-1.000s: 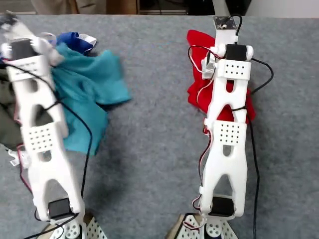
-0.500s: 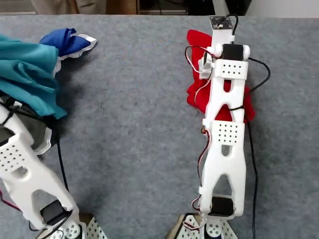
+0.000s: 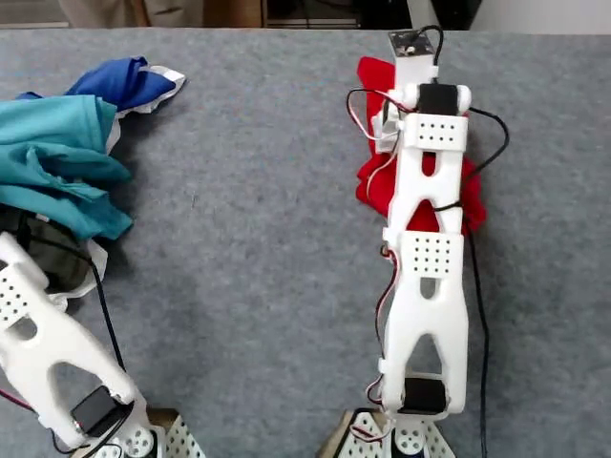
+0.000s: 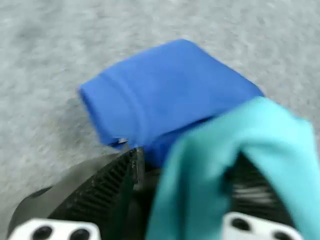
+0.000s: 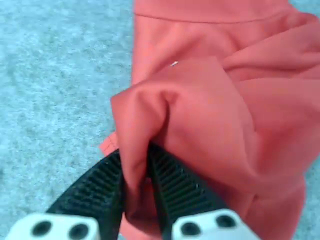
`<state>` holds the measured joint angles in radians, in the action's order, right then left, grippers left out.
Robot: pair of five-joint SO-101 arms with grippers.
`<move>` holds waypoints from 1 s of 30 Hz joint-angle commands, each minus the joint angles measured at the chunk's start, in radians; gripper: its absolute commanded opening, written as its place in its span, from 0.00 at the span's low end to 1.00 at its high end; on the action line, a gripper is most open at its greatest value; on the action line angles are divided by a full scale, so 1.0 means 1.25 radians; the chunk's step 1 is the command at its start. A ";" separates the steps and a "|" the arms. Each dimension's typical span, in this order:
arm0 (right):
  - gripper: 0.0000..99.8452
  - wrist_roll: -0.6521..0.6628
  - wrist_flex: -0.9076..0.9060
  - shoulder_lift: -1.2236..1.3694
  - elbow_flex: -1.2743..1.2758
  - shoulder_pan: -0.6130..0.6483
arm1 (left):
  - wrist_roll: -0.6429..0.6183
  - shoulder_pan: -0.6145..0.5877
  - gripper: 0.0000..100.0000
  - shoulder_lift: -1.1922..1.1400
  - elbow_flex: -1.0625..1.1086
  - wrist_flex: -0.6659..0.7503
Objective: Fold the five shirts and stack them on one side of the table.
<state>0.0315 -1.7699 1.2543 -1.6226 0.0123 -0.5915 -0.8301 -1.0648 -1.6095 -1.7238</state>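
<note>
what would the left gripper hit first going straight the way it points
Most likely the folded blue cloth shirt, which lies directly ahead of the left gripper, beyond the teal shirt draped on it; depth is unclear.

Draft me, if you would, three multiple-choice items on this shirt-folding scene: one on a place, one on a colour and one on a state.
1. Where does the red shirt lie?
A. Under the right arm, toward the far edge of the table.
B. At the table's left edge.
C. Beside the arm bases.

2. What colour is the shirt just on the far side of the teal shirt?
A. Yellow.
B. Blue.
C. Orange.

3. How is the right claw?
A. Open above the table.
B. Shut on a fold of the red shirt.
C. Shut on nothing.

Key:
1 A: the high view shows red cloth on both sides of that arm.
2 B: the blue shirt lies at the far left corner.
3 B: the right wrist view shows red cloth pinched between its jaws.
</note>
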 commanded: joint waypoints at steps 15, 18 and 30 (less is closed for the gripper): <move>0.22 0.005 -0.014 -0.476 0.208 0.134 | 0.263 0.191 0.34 0.336 -0.045 -0.029; 0.22 0.005 -0.014 -0.576 0.315 0.127 | 0.266 0.248 0.34 0.393 0.028 -0.032; 0.22 0.113 -0.010 -0.956 0.983 0.083 | 0.319 0.598 0.28 0.849 1.022 0.012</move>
<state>0.1204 -1.7714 0.2018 -0.5823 0.1596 -0.1741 -0.1672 -0.1626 -0.6859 -1.7499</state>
